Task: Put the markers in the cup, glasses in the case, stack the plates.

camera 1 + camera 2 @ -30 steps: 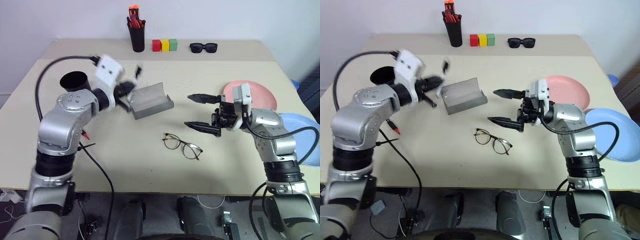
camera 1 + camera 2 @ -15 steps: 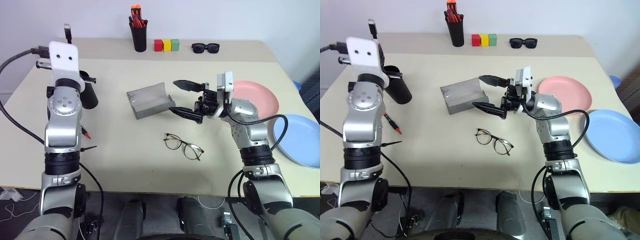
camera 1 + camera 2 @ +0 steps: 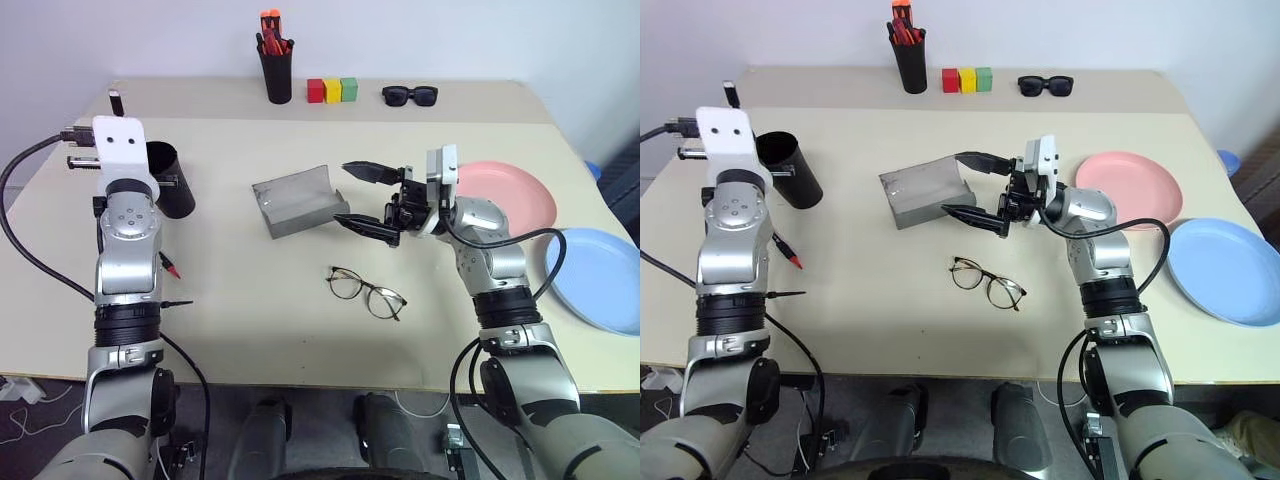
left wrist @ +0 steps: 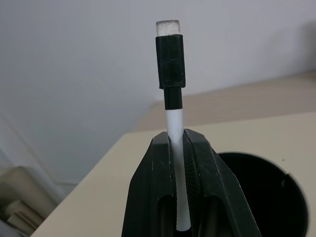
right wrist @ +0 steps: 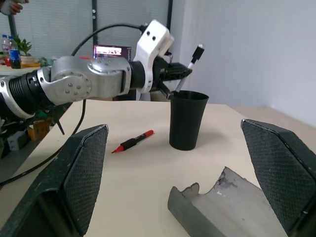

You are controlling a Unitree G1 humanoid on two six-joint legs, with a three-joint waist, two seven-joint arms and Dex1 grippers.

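My left gripper (image 4: pixel 177 139) is shut on the white marker (image 4: pixel 174 116), whose black cap (image 3: pixel 116 101) points up. It stands by the rim of the black cup (image 3: pixel 170 180), on its left side. The red-capped black marker (image 3: pixel 170 265) lies on the table in front of the cup. The grey case (image 3: pixel 295 200) lies open mid-table. My right gripper (image 3: pixel 341 193) is open with nothing in it, its fingertips at the case's right end. The glasses (image 3: pixel 366 291) lie folded in front of the case. The pink plate (image 3: pixel 510 190) and the blue plate (image 3: pixel 600 280) sit apart at the right.
At the back edge stand a black holder of orange-red pens (image 3: pixel 277 70), three coloured blocks (image 3: pixel 331 90) and black sunglasses (image 3: pixel 409 95). A black cable (image 3: pixel 30 250) loops from my left arm over the table's left side.
My left arm has swung left, away from the case, to the cup, with the marker turned upright in its grip. My right gripper has moved left to the case's right end, still open.
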